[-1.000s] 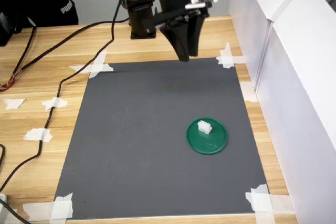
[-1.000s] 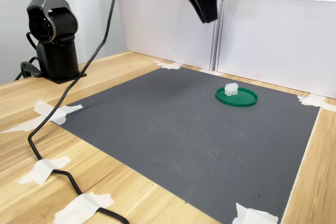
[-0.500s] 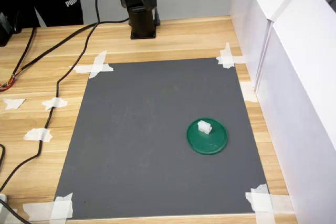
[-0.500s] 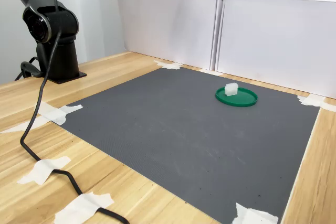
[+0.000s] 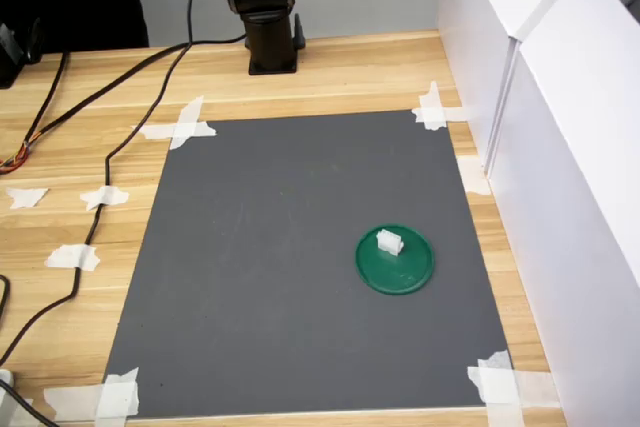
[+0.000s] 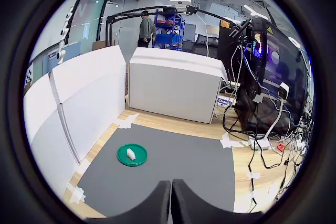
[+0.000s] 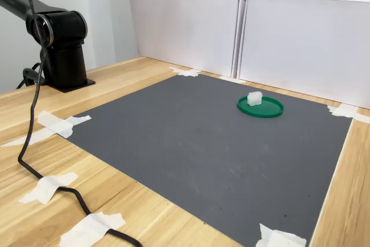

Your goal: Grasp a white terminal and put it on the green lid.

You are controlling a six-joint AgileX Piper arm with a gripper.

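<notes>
The white terminal [image 5: 389, 242] rests on the green lid [image 5: 408, 269], toward the lid's far left part in the first exterior view. The second exterior view shows the terminal [image 7: 254, 98] on the lid [image 7: 267, 110] at the mat's far right. In the wrist view my gripper [image 6: 171, 199] is shut with nothing in it, high above the mat and far back from the lid [image 6: 139, 153] and the terminal [image 6: 131, 154]. Both exterior views show the fingertips at the top edge; the arm base [image 5: 268, 17] is seen too.
A dark grey mat [image 5: 300, 257] is taped to the wooden table. White partition walls [image 5: 560, 147] stand along the first exterior view's right. A black cable [image 5: 120, 157] trails over the table at the first exterior view's left. A person stands far off in the wrist view.
The arm has lifted and pulled back, so the gripper has almost left both exterior views. The terminal and the lid have not moved.
</notes>
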